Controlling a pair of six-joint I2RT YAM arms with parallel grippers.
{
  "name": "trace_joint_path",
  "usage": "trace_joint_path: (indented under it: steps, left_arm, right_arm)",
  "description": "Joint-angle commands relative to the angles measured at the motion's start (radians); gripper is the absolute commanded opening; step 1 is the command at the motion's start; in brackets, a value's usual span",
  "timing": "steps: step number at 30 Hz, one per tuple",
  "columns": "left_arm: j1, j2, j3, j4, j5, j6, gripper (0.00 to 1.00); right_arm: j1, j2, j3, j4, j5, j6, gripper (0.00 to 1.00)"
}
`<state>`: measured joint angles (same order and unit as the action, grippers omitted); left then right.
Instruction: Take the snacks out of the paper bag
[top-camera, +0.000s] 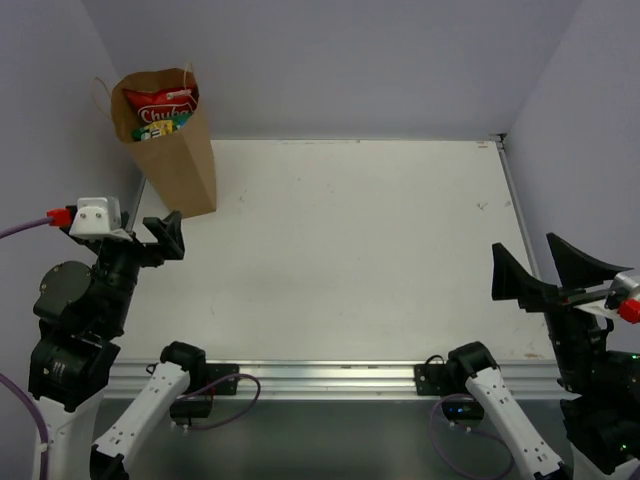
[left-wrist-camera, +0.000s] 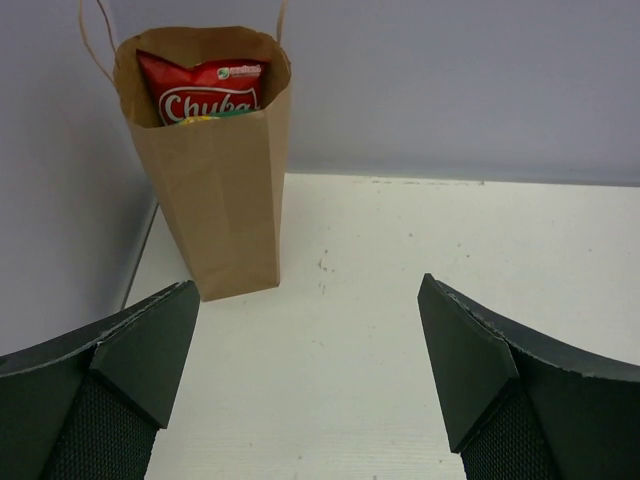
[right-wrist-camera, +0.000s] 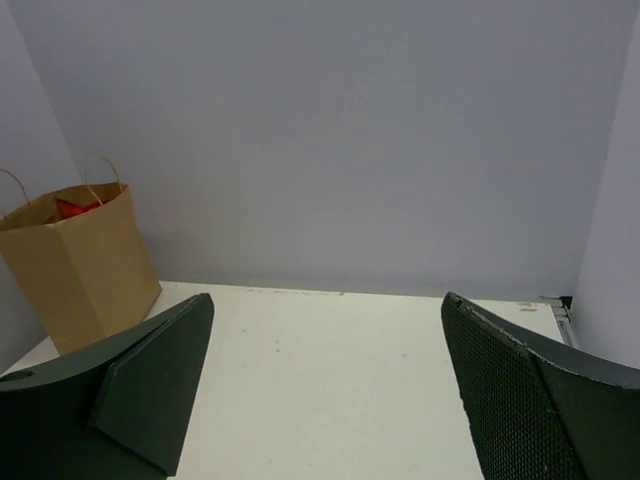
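On the white table (top-camera: 360, 250), the paper bag (top-camera: 182, 155) stands by lilac walls (top-camera: 350, 60).

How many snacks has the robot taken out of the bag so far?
None yet. No snack lies on the table; the red chip bag sits inside the upright paper bag. Nothing is in hand: the left gripper and right gripper are both open and empty. All the unpacking is left.
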<state>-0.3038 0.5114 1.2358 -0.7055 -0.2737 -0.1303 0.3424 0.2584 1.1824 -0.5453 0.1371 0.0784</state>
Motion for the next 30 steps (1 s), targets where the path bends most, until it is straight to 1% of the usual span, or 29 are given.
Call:
trace_joint_path:
  steps: [1,5,10,12,15,16,17,19,20,22,23,24,25,26,27,28,29,30]
  left_arm:
    - [-0.008,0.045,0.007,0.001,-0.009,-0.011,1.00]
    - [-0.008,0.137,0.030,-0.003,-0.002,-0.029,1.00]
    - [-0.008,0.281,0.082,0.009,-0.013,-0.066,1.00]
    - [-0.008,0.364,0.099,0.030,-0.019,-0.066,1.00]
    - [-0.005,0.498,0.172,0.037,-0.042,-0.069,1.00]
    - [-0.004,0.531,0.223,0.040,-0.048,-0.065,1.00]
    - [0.009,0.600,0.247,0.058,-0.061,-0.055,1.00]
    - [0.055,0.671,0.325,0.083,-0.035,-0.022,1.00]
    - [0.131,0.743,0.352,0.106,0.029,-0.017,0.98]
    - [0.196,0.815,0.437,0.118,0.089,-0.014,0.97]
    - [0.224,0.888,0.464,0.129,0.088,-0.008,0.97]
    - [0.227,0.929,0.493,0.133,0.077,0.020,0.97]
    - [0.232,0.964,0.548,0.138,0.071,0.035,0.97]
    - [0.241,1.036,0.573,0.149,0.070,0.044,0.97]
    - [0.246,1.068,0.599,0.155,0.076,0.064,0.96]
    - [0.253,1.099,0.646,0.162,0.080,0.072,0.95]
    - [0.262,1.159,0.669,0.172,0.079,0.077,0.90]
    - [0.264,1.190,0.697,0.172,0.080,0.090,0.88]
  right_arm:
    - [0.003,0.031,-0.021,0.015,-0.036,0.020,0.99]
    - [0.003,0.030,-0.047,0.018,-0.040,0.070,0.99]
    - [0.003,0.053,-0.089,0.018,-0.203,0.098,0.99]
    - [0.003,0.064,-0.113,0.018,-0.228,0.133,0.99]
    - [0.003,0.082,-0.145,0.019,-0.293,0.184,0.99]
    - [0.003,0.091,-0.155,0.022,-0.309,0.195,0.99]
    - [0.003,0.097,-0.165,0.022,-0.341,0.214,0.99]
    - [0.003,0.107,-0.188,0.022,-0.369,0.233,0.99]
    - [0.003,0.117,-0.194,0.022,-0.395,0.248,0.99]
    - [0.003,0.131,-0.208,0.015,-0.422,0.258,0.99]
    - [0.003,0.145,-0.211,0.010,-0.441,0.251,0.99]
    - [0.003,0.154,-0.213,0.005,-0.470,0.247,0.99]
    - [0.003,0.163,-0.213,-0.007,-0.476,0.245,0.99]
    - [0.003,0.182,-0.213,-0.018,-0.478,0.247,0.99]
    - [0.001,0.191,-0.208,-0.025,-0.478,0.248,0.99]
    - [0.003,0.199,-0.207,-0.041,-0.484,0.248,0.99]
    - [0.003,0.208,-0.202,-0.050,-0.490,0.247,0.99]
    - [0.003,0.220,-0.198,-0.057,-0.508,0.245,0.99]
